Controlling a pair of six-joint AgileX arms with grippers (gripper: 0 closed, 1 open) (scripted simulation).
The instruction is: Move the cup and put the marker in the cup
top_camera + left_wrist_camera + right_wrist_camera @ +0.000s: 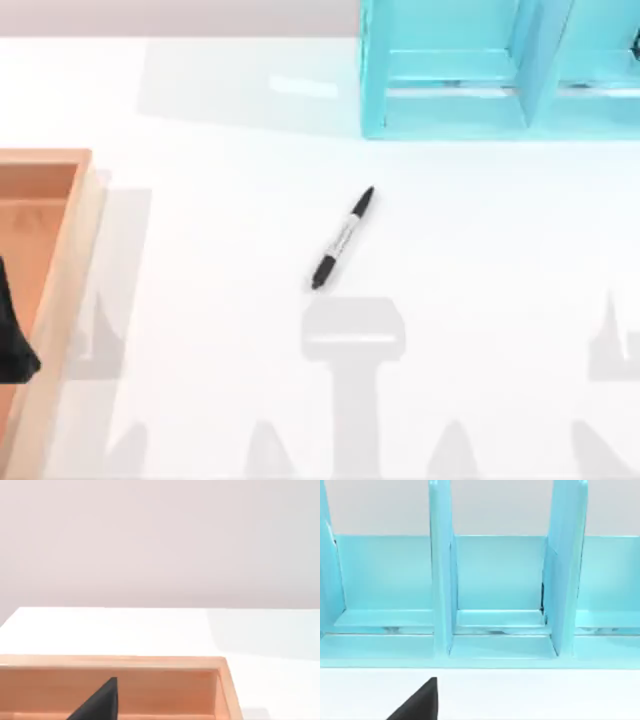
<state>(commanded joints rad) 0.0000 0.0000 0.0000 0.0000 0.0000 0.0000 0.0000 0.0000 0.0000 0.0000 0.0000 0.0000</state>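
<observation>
Two containers stand on the white table [200, 200], one at each side, with the marker between them.

At the table's left edge is an open wooden box [62, 250] with pale raised walls and a reddish-brown floor. The left gripper [14, 335] hangs over the inside of this box as a dark shape. In the left wrist view a black wedge of it [102, 701] sits in front of the box's far wall [150, 690], with bare table beyond. Whether this gripper is apart or together I cannot tell, and nothing shows clamped in it.

Well off to that gripper's right, out on open table, lies the marker [343, 238]. It lies flat and slanted. Its thicker black end points toward the near edge and its slimmer black end points toward the shelf, with the pale barrel between them. It touches nothing but the table and is well apart from both containers.

Farther right, at the back of the table, stands the teal shelf [445, 115], split by upright dividers into open bays. The right gripper [422, 701] faces it from across a strip of white table. Straight ahead of it are the bays' back walls and stepped floors. A thin dark sliver [542, 597] shows beside one divider, but I cannot tell what it is. Whether the right gripper is apart or together I cannot tell either.
</observation>
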